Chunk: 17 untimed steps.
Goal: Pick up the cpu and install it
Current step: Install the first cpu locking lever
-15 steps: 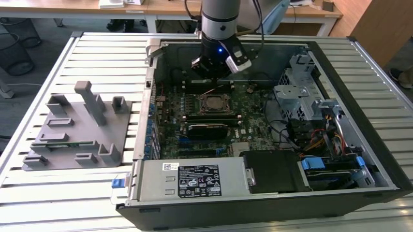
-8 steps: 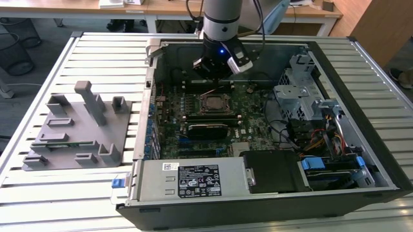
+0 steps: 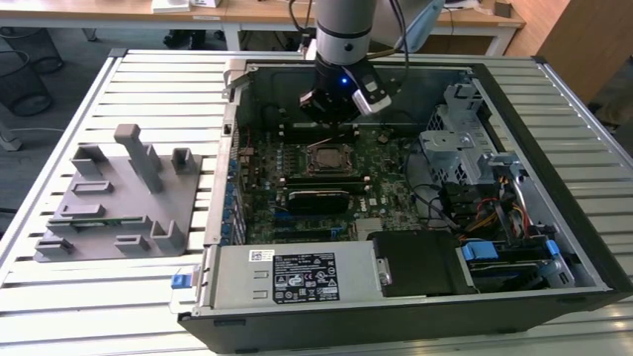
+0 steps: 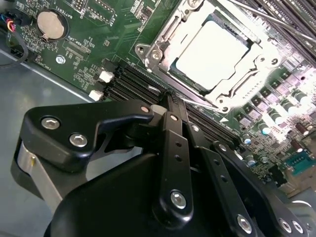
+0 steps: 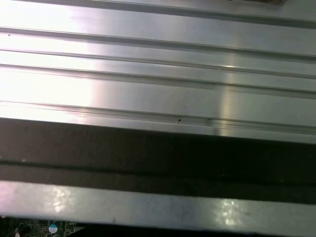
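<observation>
The cpu (image 4: 210,54) lies flat with its silvery top up, inside the metal frame of the motherboard socket (image 4: 148,52). The exterior view shows that socket (image 3: 327,157) in the middle of the board within the open computer case (image 3: 554,148). My gripper (image 3: 331,111) hangs over the board just behind the socket. In the second wrist view its black fingers (image 4: 174,123) meet at a narrow tip (image 4: 169,97) over the memory slots (image 4: 128,81) beside the socket frame. The gripper looks shut, with nothing between the fingers. A thin lever (image 3: 322,140) sticks up at the socket's far edge.
A grey fixture plate (image 3: 118,196) with upright blocks lies on the slatted table (image 3: 89,297) at the exterior view's left. Inside the case are a power supply (image 3: 292,278), a drive cage (image 3: 455,144) and cables (image 3: 475,215). The first wrist view shows table slats (image 5: 158,74) and the case wall (image 5: 158,153).
</observation>
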Motion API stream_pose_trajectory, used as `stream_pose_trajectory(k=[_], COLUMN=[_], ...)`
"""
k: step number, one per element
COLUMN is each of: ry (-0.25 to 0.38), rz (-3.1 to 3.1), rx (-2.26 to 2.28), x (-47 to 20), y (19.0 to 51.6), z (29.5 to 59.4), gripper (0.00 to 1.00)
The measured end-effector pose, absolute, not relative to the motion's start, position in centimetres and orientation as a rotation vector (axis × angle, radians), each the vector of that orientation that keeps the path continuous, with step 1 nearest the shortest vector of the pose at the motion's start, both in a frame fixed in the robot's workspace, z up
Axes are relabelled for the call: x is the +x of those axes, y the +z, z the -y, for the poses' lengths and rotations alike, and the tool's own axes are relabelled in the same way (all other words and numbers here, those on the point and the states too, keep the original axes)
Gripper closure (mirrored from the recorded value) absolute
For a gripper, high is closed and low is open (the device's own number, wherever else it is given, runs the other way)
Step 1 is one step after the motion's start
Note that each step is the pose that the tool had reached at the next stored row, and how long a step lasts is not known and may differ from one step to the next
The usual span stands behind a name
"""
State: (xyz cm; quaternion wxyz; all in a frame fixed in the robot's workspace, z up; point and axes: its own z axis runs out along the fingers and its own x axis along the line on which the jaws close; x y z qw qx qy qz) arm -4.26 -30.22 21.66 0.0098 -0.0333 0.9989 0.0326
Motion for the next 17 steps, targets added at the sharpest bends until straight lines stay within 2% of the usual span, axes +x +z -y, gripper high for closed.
stream_pose_trajectory(k=[17], ry=[0.101], rz=[-3.119], rx=[-0.104], x=[-3.6], y=[20.6], z=[30.2], gripper=[0.89])
